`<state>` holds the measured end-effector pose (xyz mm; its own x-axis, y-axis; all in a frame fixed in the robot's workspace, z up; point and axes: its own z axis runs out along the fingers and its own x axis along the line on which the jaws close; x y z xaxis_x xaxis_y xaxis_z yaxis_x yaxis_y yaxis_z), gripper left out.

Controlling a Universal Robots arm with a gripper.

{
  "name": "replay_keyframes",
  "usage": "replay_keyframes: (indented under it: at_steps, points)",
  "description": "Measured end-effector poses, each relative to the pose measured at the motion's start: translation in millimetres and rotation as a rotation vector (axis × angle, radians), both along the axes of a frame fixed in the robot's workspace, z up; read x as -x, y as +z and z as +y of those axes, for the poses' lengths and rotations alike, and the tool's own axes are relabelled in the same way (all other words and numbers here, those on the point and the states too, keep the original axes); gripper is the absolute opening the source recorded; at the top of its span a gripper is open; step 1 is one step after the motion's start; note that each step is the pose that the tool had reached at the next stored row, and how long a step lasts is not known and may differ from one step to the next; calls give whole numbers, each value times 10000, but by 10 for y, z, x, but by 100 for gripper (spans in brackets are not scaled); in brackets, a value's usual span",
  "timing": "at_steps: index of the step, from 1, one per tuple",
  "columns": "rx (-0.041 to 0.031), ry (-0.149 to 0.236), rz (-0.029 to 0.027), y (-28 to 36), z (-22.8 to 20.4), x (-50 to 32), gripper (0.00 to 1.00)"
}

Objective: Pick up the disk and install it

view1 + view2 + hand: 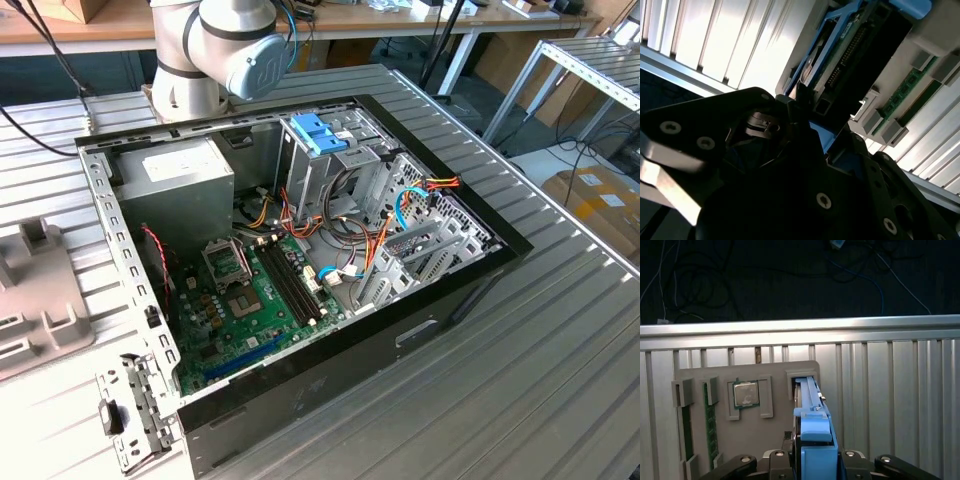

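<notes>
The disk (809,405) is a dark hard drive in a bright blue carrier with a blue end tab (816,440). It stands on edge in a slot of a grey holder plate (775,440). In the second wrist view, the disk (865,55) shows its connector side and blue frame. My gripper (815,460) sits over the tab end, and its dark fingers (780,457) press against both sides of the blue carrier. In the second wrist view, the gripper (805,112) touches the carrier's edge.
The holder plate also carries a processor chip (746,393) and memory sticks (710,415), on a ribbed metal table (890,405). In the exterior view, an open computer case (300,250) holds a motherboard (250,300), a grey power supply (180,180) and a light-blue latch block (318,132).
</notes>
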<state>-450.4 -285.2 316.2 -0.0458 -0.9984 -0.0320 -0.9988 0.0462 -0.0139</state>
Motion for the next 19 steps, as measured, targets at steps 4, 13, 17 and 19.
replay_keyframes:
  at_steps: [4, 13, 17, 19]
  points:
    - [-3, 0, -4, 11, 0, -1, 37]
    - [-4, 0, 0, 55, 0, -1, 37]
    - [-6, 0, 1, 76, 0, -1, 37]
    - [-7, 0, 1, 89, 0, -1, 37]
